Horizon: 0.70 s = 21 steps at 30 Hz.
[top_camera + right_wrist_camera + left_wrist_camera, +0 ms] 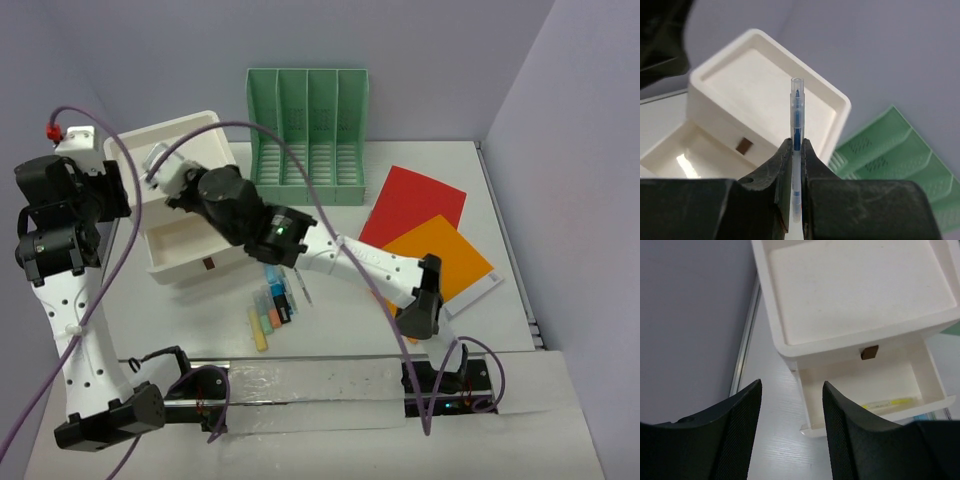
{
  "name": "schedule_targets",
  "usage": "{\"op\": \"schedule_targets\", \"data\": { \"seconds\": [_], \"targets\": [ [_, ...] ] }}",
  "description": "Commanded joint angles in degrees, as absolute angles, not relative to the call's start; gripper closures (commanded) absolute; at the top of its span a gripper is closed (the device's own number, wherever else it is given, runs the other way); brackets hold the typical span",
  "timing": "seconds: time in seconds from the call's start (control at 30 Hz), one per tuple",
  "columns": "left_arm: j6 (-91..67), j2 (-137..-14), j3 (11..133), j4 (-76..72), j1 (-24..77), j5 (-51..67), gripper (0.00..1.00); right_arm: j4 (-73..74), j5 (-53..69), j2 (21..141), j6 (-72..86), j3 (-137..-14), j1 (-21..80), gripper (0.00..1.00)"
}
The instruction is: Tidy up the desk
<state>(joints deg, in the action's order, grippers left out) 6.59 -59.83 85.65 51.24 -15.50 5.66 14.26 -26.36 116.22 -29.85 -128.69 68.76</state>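
Top external view is showing the desk [200, 320] spreading white beneath both arms and carrying the drawer box [190, 150] at far left, with one drawer [185, 245] pulled out toward the arms. Right gripper [796, 145] is pinching a clear blue pen [796, 110] between nearly closed jaws, the pen pointing out over the box top. By my judgement it should be coming nearer, over the open drawer, tilting the pen flat and lowering before letting go, clearing the drawer's front lip. Left gripper [791, 390] is hanging partly open, holding nothing.
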Motion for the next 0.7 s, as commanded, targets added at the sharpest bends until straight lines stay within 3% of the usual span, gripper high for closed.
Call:
{"op": "schedule_targets", "data": {
  "seconds": [0.0,0.33,0.43,0.47,0.5,0.67],
  "targets": [
    [6.15,-60.64,86.22,51.06,-22.74,10.87,0.42,8.44,-22.61,123.49,-40.69,-126.23,68.82,1.00],
    [4.32,-61.71,86.40,49.92,-27.52,14.47,0.42,2.42,-13.09,126.69,-38.53,-123.83,69.43,0.99],
    [4.84,-61.70,86.31,50.01,-27.60,15.91,0.42,8.32,-13.44,129.71,-38.15,-128.29,69.52,0.77],
    [5.19,-61.70,86.17,50.15,-27.60,16.05,0.42,8.13,-13.45,128.95,-37.93,-126.84,69.52,0.56],
    [5.40,-61.76,86.13,50.19,-27.60,16.15,0.41,7.76,-13.32,128.17,-37.88,-125.50,69.52,0.42],
    [6.31,-63.21,87.96,51.98,-27.60,17.96,0.41,7.73,-15.70,123.50,-37.19,-121.15,69.73,0.35]
  ]
}}
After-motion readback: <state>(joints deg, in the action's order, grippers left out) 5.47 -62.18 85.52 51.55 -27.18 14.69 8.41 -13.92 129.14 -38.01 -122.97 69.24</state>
